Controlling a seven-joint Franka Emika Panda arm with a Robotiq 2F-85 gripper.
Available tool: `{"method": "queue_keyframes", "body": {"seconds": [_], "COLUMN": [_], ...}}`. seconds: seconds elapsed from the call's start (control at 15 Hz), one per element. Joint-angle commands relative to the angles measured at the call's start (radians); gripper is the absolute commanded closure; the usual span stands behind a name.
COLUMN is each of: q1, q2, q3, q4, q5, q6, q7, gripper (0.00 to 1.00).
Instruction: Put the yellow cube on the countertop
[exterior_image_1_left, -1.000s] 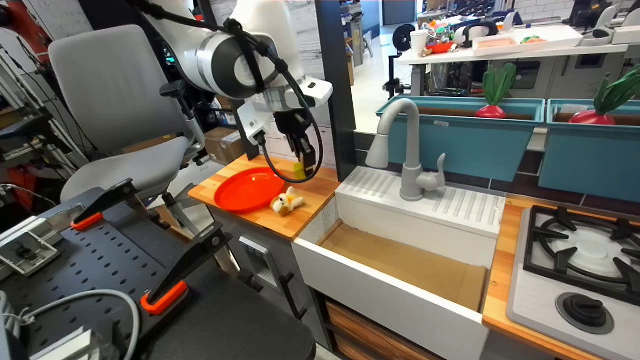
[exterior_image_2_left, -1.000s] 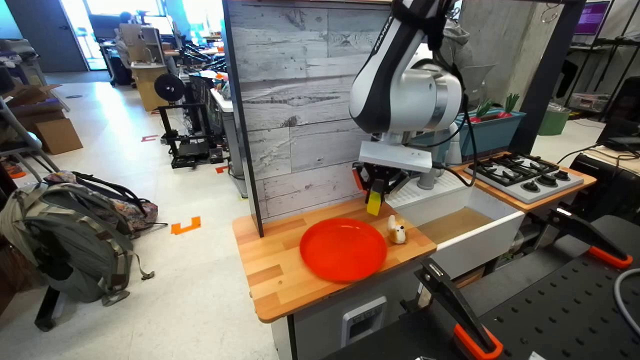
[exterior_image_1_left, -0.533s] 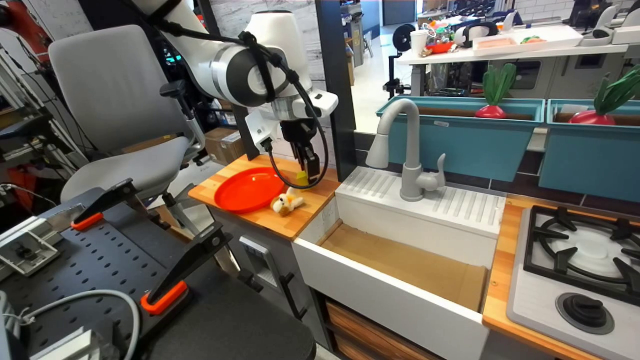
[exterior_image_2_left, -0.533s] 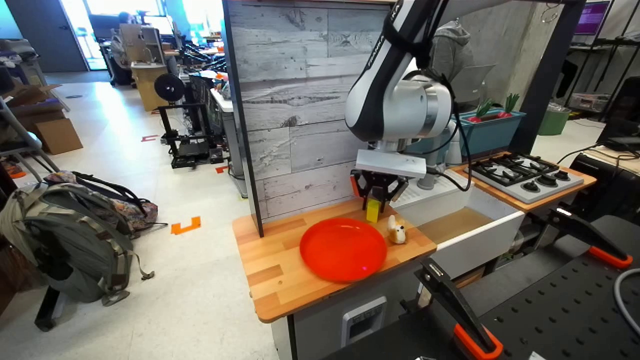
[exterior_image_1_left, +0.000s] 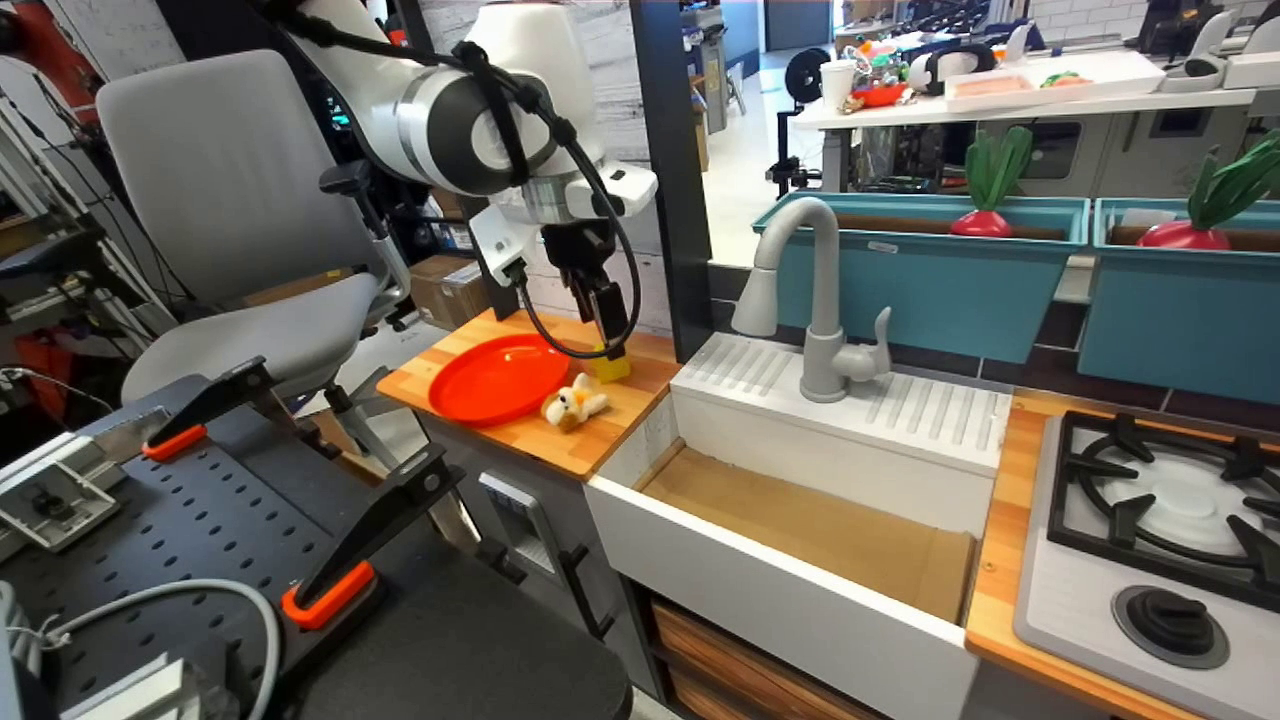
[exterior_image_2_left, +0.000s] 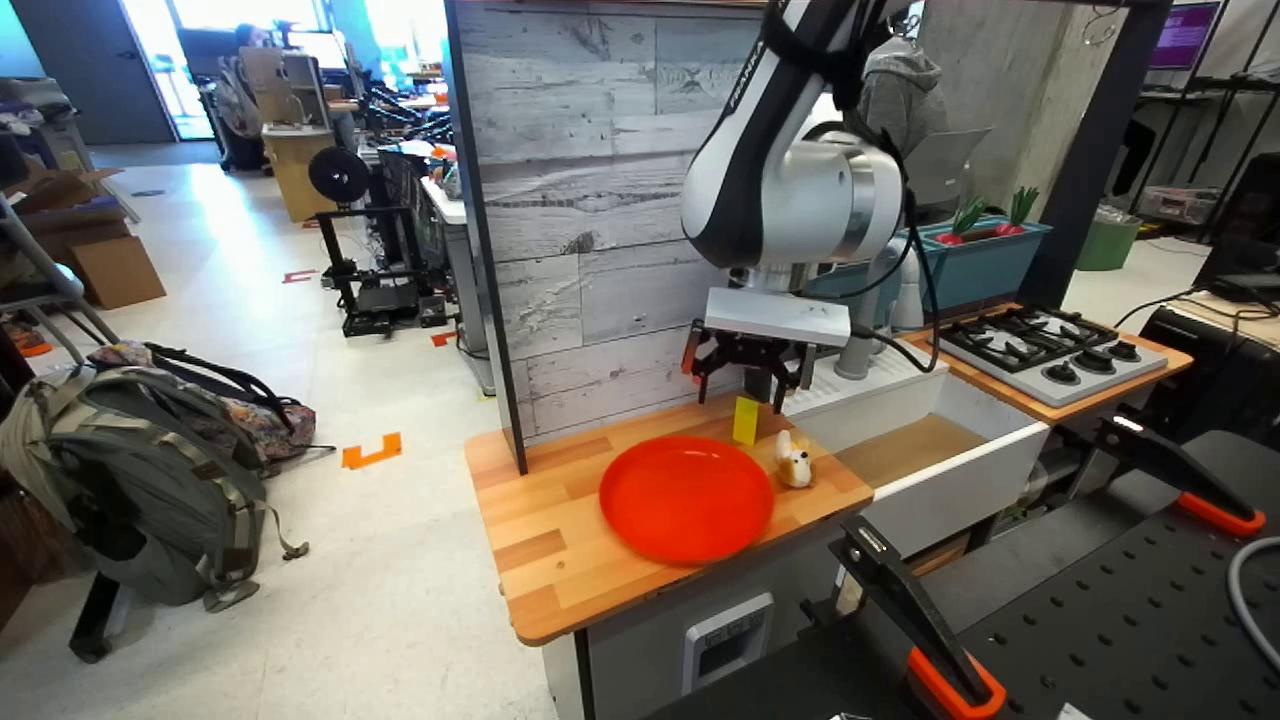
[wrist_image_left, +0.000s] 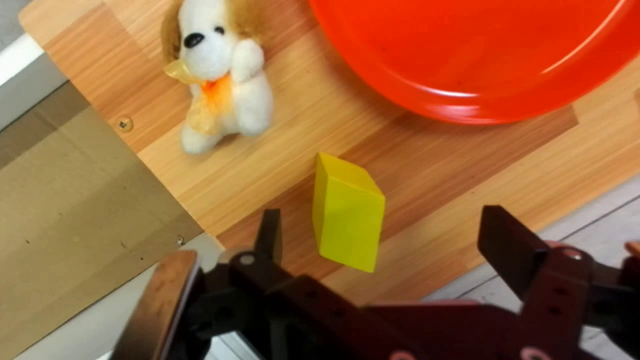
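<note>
Yellow cube near the middle of the wrist view, resting on the wooden table. Red-orange plate at upper right, toy dog at upper left; it touches neither. More oblong than cubic: in an exterior view the cube stands on end, right of centre.

Jaws spread wide, nothing pinched. We see a gap at each side of it, narrower at the left finger in the wrist view.

Handling, our guess: light, stiff, not fragile; material we cannot tell. Smooth faces might slide under a weak pinch. For any regrip we would take two opposite upright faces, squarely, about mid-height; a corner hold would likely twist it. Narrow base, may topple if brushed, so we favour lifting straight up. Placing looks done; backing away remains.
</note>
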Motion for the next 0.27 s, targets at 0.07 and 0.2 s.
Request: {"method": "queue_keyframes", "body": {"seconds": [0.07, 0.2], "q1": [0.008, 0.01], "q2": [-0.07, -0.133], "q3": [0.018, 0.031], "q4": [-0.09, -0.17], "q5": [0.012, 0.012], "q6": [0.064, 0.09], "q7": [-0.04, -0.055], "gripper": [0.0, 0.0]}}
